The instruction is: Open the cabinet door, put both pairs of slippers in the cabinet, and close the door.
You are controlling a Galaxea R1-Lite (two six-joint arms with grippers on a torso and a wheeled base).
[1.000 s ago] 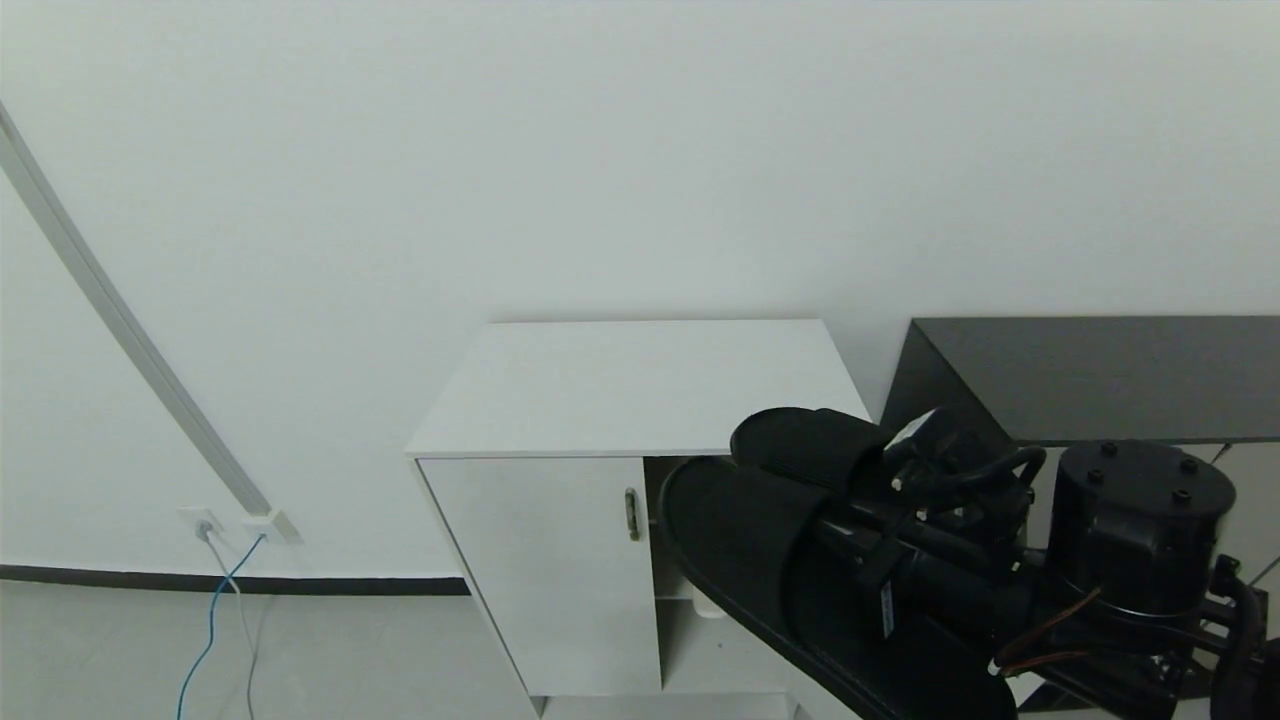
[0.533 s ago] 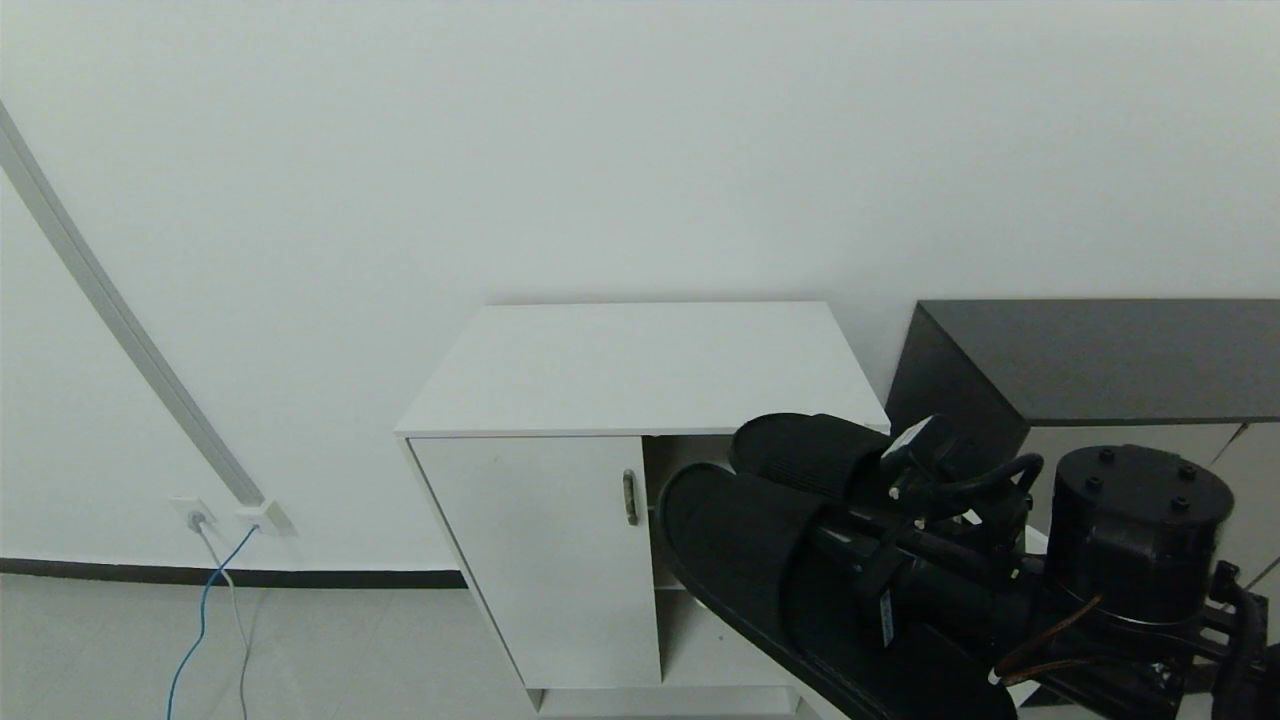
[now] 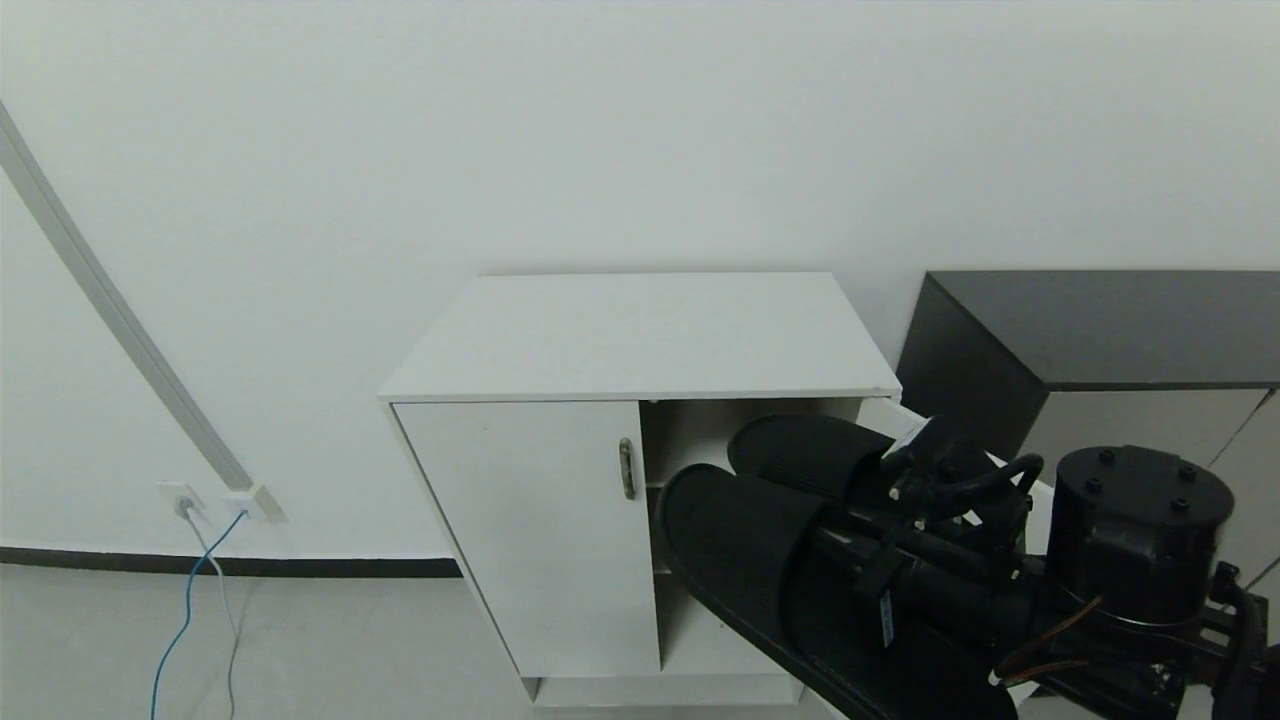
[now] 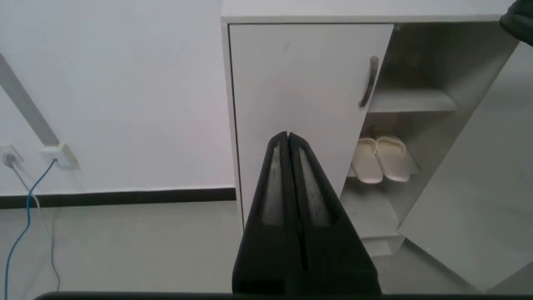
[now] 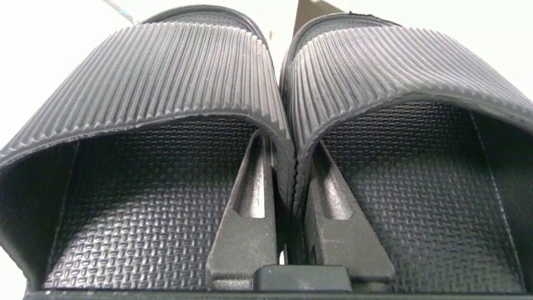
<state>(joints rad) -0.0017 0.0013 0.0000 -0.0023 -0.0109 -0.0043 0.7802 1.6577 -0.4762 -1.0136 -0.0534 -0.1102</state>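
The white cabinet stands against the wall, with its left door shut and its handle at the inner edge. The right door stands swung open. A pair of white slippers lies side by side on the lower shelf inside. My right gripper is shut on the pair of black slippers, one finger inside each, pinching their inner walls together. They hang in front of the open right half. My left gripper is shut and holds nothing, pointing at the shut left door from a distance.
A dark low cabinet stands right beside the white one. Wall sockets with hanging cables and a slanted cable duct are on the left. Bare floor lies in front of the cabinet's left side.
The head view has shifted: the cabinet sits higher in the picture and more of its open inside shows. The right gripper with the black slippers keeps its place in the picture.
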